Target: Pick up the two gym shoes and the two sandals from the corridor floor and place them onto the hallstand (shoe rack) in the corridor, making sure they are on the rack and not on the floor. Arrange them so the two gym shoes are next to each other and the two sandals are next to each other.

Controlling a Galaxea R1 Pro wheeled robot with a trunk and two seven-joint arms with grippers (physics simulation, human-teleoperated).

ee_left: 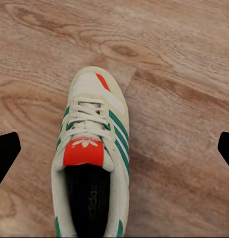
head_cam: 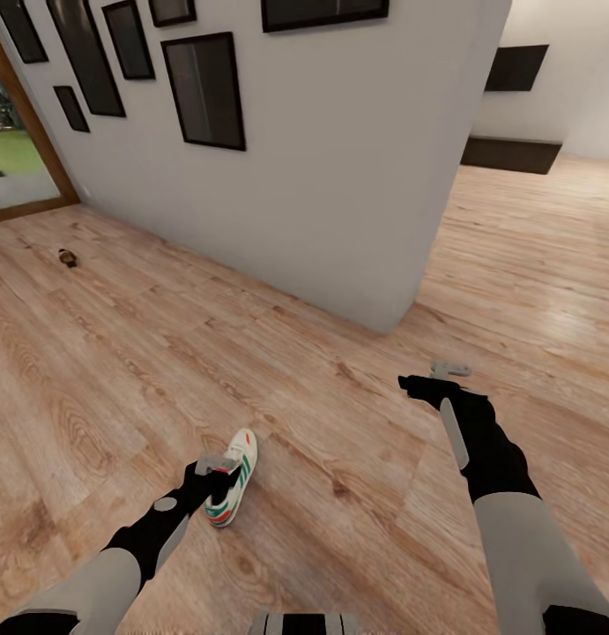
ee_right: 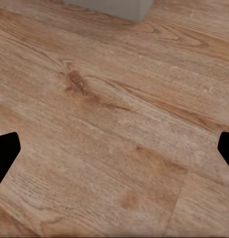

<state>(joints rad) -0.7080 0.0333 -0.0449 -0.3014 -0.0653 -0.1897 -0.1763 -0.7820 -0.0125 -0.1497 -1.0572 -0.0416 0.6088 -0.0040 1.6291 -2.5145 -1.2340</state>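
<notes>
White lace-up gym shoe (ee_left: 92, 158) is lying on the wood-plank corridor floor (head_cam: 357, 459) beneath the spread left hand (head_cam: 218, 474), right hand (head_cam: 432, 381) spread empty; nothing is looking racked yet.

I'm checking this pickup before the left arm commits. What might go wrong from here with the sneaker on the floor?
1. The left gripper is open straight over the white lace-up sneaker with green stripes; its fingers straddle the shoe widely, so closing on the soft upper could slip.
2. Descending too far may drive the fingers into the wood-plank floor.
3. The small dark brown sandal lies far off near the grey wall, needing a separate trip.
</notes>
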